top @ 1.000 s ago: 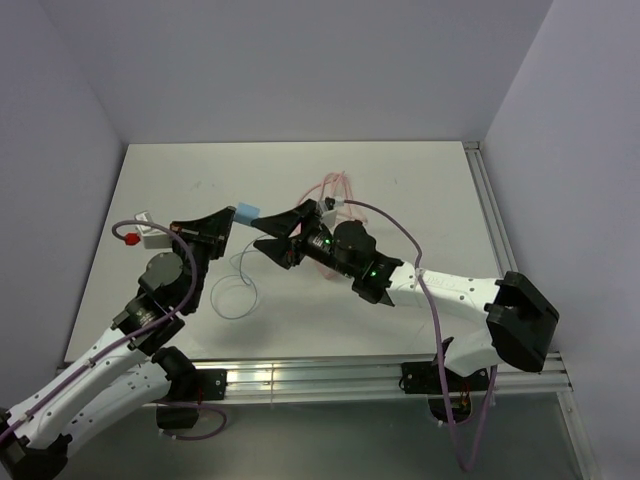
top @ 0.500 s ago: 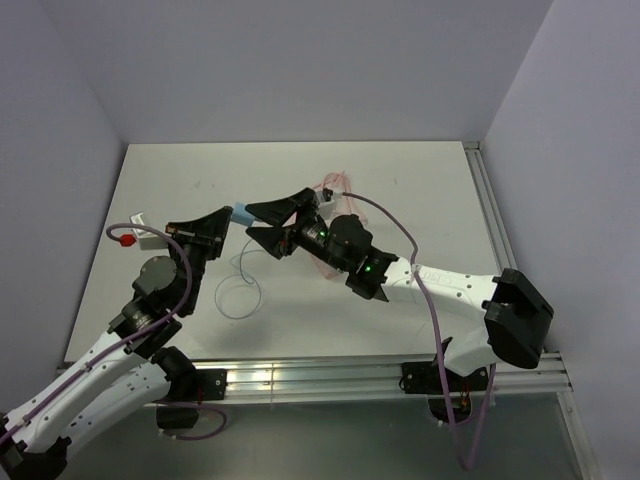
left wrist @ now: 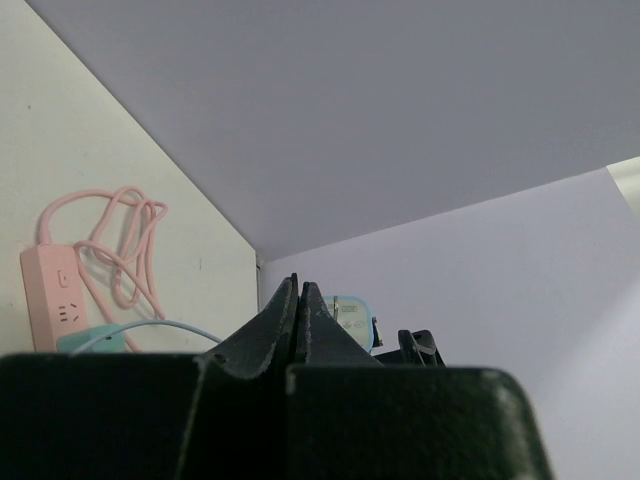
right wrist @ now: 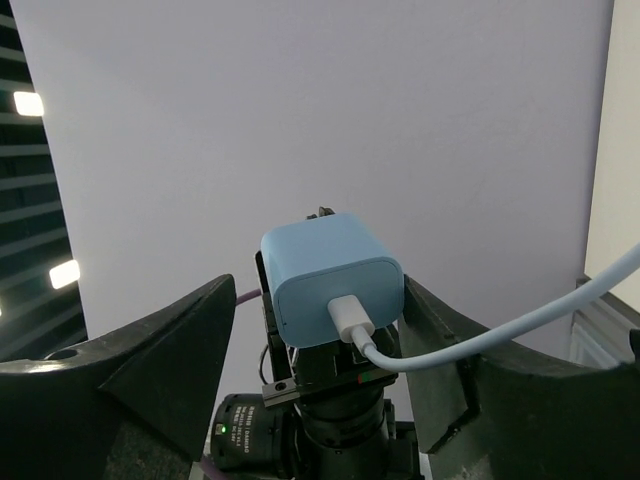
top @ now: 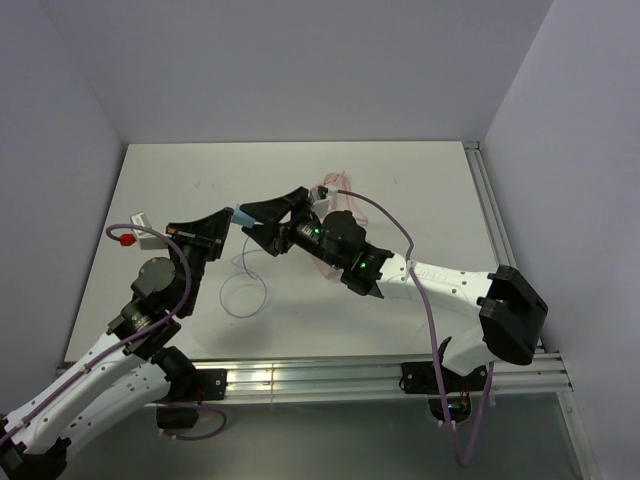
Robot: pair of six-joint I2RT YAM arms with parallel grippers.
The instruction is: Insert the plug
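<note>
One white surface (top: pixel 420 190) fills the middle of the top view, walled in pale grey. Both arms rise from the bottom edge and meet left of centre. The left arm (top: pixel 110 355) slants up from the lower left and the right arm (top: pixel 440 285) comes in from the lower right.

The pink power strip (left wrist: pixel 55 298) lies flat on the surface at the left of the left wrist view, its pink cord looped beside it.

The right end effector (top: pixel 248 220) has its fingers apart, one on each side of the plug (top: pixel 243 213). In the right wrist view there is a clear gap on the left side. The left end effector (top: pixel 228 216) has its fingers pressed together, and the light-blue plug sits at their tips, raised off the surface.

A thin pale wire (right wrist: pixel 480 340) leaves the plug's face and runs off to the right of the right wrist view.
</note>
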